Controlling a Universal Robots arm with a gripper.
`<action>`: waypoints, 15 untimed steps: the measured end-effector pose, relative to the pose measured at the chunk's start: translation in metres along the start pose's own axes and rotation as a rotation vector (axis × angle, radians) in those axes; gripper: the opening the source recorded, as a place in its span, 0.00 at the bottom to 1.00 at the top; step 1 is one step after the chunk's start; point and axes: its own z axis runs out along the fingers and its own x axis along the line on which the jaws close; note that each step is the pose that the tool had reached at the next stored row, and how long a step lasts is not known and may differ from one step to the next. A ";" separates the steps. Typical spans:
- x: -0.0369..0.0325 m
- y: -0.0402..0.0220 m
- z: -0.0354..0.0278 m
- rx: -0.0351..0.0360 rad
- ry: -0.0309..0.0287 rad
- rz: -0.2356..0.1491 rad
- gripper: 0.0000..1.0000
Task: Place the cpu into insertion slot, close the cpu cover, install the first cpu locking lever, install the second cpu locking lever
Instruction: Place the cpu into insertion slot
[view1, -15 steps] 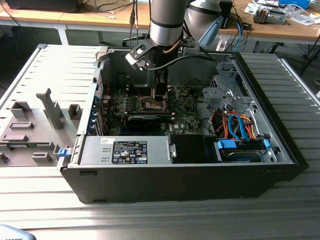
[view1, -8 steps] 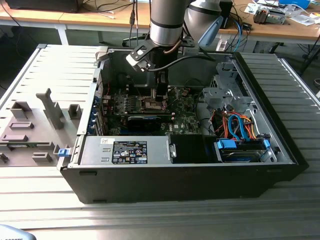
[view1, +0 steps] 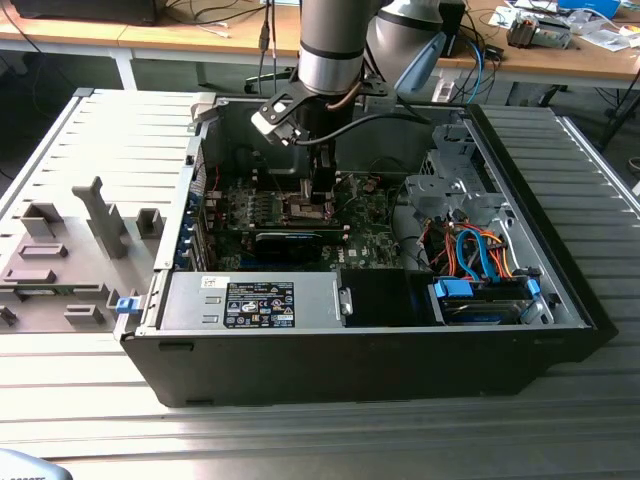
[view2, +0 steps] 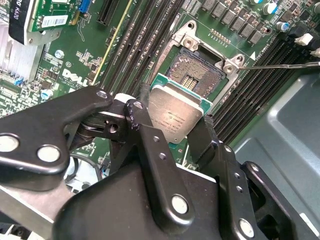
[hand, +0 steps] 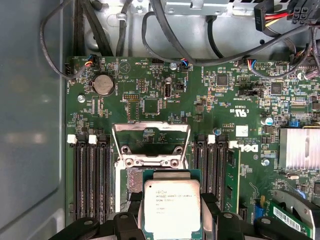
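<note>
My gripper (view2: 172, 125) is shut on the cpu (view2: 176, 116), a flat square chip with a silvery face and a green edge, one black finger (view2: 136, 116) on each side. In the second wrist view the chip hangs over one edge of the insertion slot (view2: 197, 70), whose dark pin field lies bare inside its metal rim. The first wrist view shows the cpu (hand: 172, 207) just short of the cpu cover (hand: 151, 142), which is swung open away from the slot. A thin locking lever (view2: 285, 64) sticks out sideways. In the exterior view the gripper (view1: 318, 195) reaches down into the case onto the motherboard (view1: 370, 225).
Black memory slots (hand: 92, 175) flank the socket on both sides. A finned heatsink (hand: 300, 150) and a green card (hand: 232, 175) stand close by. Cables (hand: 165, 30) run along the case wall, and a drive cage (view1: 455, 180) with orange and blue wires (view1: 480, 255) fills the exterior view's right.
</note>
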 end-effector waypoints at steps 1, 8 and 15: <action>0.0000 0.0000 0.0002 0.0000 0.0000 0.000 0.55; 0.0001 0.0000 0.0017 0.0000 0.0000 0.000 0.55; 0.0001 0.0001 0.0028 0.0000 0.0000 0.000 0.55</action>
